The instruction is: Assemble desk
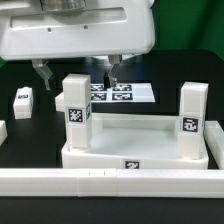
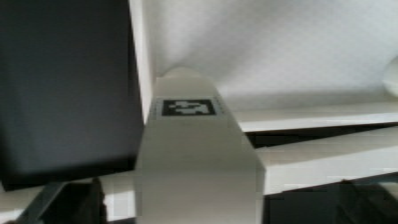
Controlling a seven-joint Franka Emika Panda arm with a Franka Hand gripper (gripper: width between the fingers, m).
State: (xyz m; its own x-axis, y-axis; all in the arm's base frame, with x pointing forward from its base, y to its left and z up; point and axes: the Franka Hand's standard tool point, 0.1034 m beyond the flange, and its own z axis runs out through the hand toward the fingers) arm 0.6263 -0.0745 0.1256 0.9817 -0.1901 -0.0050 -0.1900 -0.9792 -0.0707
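The desk top [image 1: 140, 148], a white rimmed tray, lies at the front of the black table. Two white post legs stand upright in its corners, one on the exterior view's left [image 1: 75, 110] and one on the right [image 1: 192, 110], each bearing a black-and-white tag. My gripper [image 1: 77, 74] hangs open over the left leg, with a finger [image 1: 43, 74] on either side of the leg's upper end and a gap to each. In the wrist view that tagged leg [image 2: 192, 140] runs down between the dark fingers [image 2: 75, 205] of my gripper [image 2: 199, 206], untouched. The desk top [image 2: 267, 50] shows behind it.
The marker board [image 1: 128, 93] lies flat behind the desk top. A loose tagged leg [image 1: 22, 99] rests on the table at the exterior view's left, another white part [image 1: 2, 131] at the left edge. A long low white rail [image 1: 110, 181] runs along the front.
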